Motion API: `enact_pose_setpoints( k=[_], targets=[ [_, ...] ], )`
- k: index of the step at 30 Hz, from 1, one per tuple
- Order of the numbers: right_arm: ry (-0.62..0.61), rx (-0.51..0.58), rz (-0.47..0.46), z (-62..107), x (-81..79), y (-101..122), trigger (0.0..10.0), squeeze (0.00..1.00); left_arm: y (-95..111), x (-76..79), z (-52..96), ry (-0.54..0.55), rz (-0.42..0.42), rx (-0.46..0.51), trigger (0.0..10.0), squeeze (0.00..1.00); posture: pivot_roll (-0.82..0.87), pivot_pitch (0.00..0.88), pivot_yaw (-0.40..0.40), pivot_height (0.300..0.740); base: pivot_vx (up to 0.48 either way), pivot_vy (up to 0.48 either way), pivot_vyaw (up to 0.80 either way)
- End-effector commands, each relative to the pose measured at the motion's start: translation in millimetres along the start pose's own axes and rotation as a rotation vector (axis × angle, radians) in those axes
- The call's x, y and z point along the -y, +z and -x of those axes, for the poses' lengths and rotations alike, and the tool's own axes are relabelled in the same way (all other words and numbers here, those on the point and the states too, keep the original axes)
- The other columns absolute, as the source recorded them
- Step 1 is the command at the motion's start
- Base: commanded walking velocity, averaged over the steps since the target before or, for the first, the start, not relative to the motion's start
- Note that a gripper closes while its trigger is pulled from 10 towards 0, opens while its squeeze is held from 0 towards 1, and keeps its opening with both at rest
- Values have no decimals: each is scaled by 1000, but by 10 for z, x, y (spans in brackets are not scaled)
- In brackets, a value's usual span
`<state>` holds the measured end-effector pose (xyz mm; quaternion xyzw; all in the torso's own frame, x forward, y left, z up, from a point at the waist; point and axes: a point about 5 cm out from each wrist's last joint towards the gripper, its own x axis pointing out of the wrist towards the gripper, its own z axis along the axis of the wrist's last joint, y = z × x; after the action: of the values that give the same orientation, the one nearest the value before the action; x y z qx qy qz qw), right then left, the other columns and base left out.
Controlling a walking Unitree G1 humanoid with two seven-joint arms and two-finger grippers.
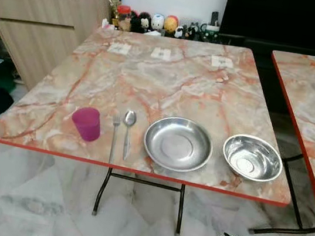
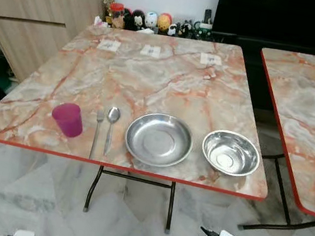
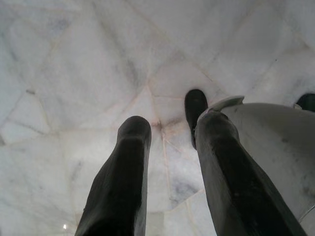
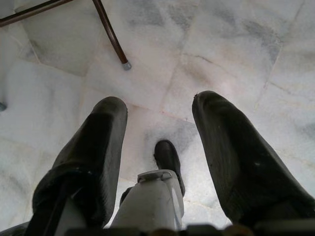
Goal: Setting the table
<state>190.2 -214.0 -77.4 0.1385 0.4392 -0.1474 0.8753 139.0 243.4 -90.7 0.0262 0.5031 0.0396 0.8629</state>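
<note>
Along the near edge of the marble-patterned bench (image 1: 170, 75) lies a row of tableware: a pink cup (image 1: 86, 123) at the robot's left, then a fork (image 1: 114, 135) and a spoon (image 1: 128, 131) lying side by side just apart, then a wide steel plate (image 1: 178, 143), and a steel bowl (image 1: 252, 158) near the right corner. None of them touch.

Both arms hang idle below bench height. The left gripper (image 3: 167, 162) points down at the marble floor (image 3: 74, 59) with its fingers spread apart and nothing between them; the right gripper (image 4: 160, 147) is likewise open and empty, over the floor near a bench leg (image 4: 110, 34).

As for handling, the cup looks like light plastic, likely a little yielding, and is best pinched across its rim or wall. The plate and bowl appear thin, stiff and slick; a grip on the raised rim is probably the surest, since the polished metal could slide between the fingers. The fork and spoon lie flat and thin on the hard top, so they are probably the hardest to lift; a pinch across the handle, near its middle, seems best.
</note>
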Motion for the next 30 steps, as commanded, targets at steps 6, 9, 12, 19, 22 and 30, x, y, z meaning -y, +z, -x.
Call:
enact_pose_setpoints(
  k=[6,9,12,19,22,30],
  targets=[
    [8,-6,-3,-1,-15,-10,10000,0,-66,7,13,-1,7,-5,10000,0,-25,0,44,740,0,470,0],
    [9,-6,-3,0,-14,-10,10000,0,-71,-31,19,5,8,-12,10000,0,-25,0,43,740,0,480,0],
    [10,-6,-1,0,-14,-10,10000,0,-55,-130,33,20,10,-14,10000,0,-25,0,44,740,0,293,0],
    [13,-5,1,0,-17,-9,10000,0,-69,-180,46,29,6,-19,10000,0,-25,0,44,740,0,0,0],
    [15,3,-1,0,-21,-3,10000,0,-76,-207,53,33,5,-23,10000,0,-27,0,46,740,0,0,0],
    [27,23,5,-1,-34,17,10000,0,-73,-116,35,18,-3,-18,10000,0,-31,0,48,740,0,0,0]
  ],
)
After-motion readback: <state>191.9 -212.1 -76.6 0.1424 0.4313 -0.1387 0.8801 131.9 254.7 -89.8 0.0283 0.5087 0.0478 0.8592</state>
